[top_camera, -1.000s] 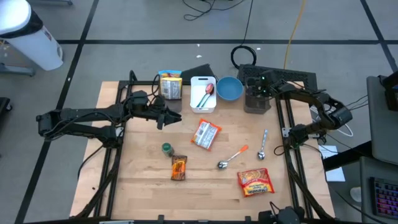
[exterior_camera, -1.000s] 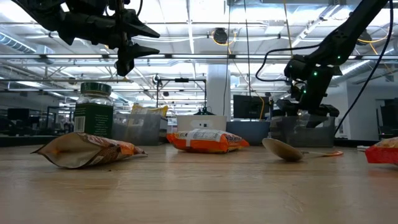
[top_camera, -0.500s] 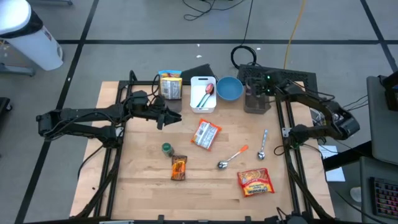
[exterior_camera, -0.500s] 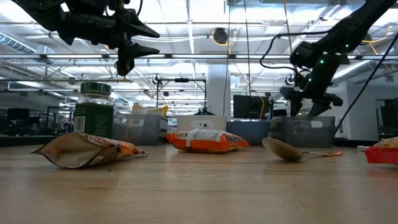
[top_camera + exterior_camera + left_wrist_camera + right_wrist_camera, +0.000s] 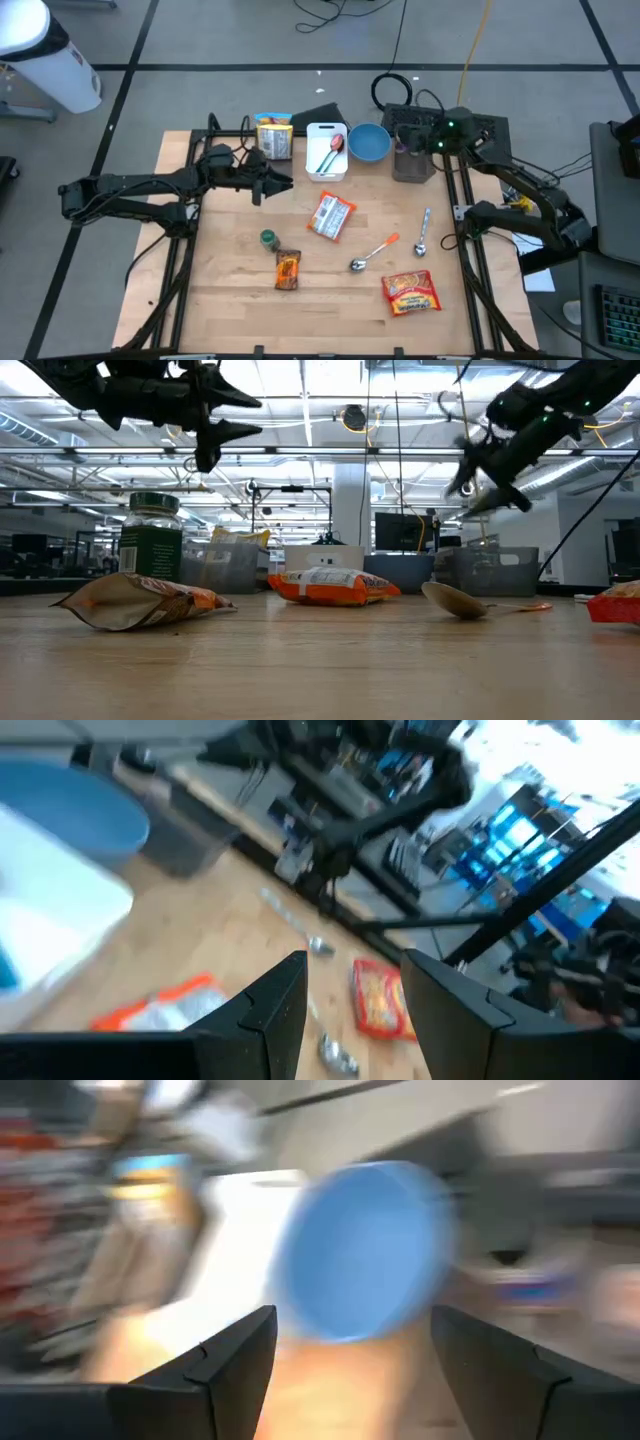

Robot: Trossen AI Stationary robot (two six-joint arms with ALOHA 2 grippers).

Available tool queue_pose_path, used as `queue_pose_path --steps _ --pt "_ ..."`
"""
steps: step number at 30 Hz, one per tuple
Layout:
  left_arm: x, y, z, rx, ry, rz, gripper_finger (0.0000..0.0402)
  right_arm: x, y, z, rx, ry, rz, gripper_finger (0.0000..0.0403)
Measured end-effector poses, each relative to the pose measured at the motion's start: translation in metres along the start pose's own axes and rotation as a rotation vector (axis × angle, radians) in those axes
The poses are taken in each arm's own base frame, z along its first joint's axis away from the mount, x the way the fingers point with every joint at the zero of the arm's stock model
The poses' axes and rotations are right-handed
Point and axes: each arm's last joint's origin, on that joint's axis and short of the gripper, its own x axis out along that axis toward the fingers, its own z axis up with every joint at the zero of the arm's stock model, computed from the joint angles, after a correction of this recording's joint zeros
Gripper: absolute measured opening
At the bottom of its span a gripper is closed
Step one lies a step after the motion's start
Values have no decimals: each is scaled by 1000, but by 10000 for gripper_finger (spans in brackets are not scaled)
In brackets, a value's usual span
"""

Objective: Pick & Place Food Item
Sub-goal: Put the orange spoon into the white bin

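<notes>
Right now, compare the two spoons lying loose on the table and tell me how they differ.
The orange-handled spoon lies diagonally, bowl toward the table's front edge; the all-metal spoon lies nearly straight front to back. The orange-handled spoon sits nearer the table's middle, the all-metal spoon near the right rail. Both have shiny metal bowls, lie flat on the wood, and neither is touched by a gripper.

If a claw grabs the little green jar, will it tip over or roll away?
The jar stands upright, so it probably stays put. Knocked flat, its round body would likely roll. It looks rigid, so it probably won't squash like the floppy packet beside it.
</notes>
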Motion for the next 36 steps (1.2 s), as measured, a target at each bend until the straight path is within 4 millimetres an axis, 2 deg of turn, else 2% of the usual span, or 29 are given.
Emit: queue_pose_path --steps 3,7,12,16,21,26,31,36 --pt "0 -4 5 26 -55 -33 170 -12 17 3 20 28 261 256" --pt "-1 -7 10 69 -101 -62 170 -28 48 1 17 8 483 255" --pt "-1 -9 12 31 -132 -70 170 -42 89 -10 -46 -125 655 255" --pt "0 -11 11 -39 -122 -86 170 -43 121 -29 -98 -226 736 255" --pt "3 -20 6 -66 -98 -131 170 -28 155 -66 -168 -278 742 255" --pt "6 -29 0 -60 -69 -171 170 -4 179 -107 -197 -272 745 256" --pt "8 -36 -5 -60 -76 -169 170 23 190 -140 -162 -238 790 256" --pt "10 -41 -8 -39 -127 -110 170 51 189 -162 -52 -182 807 256"
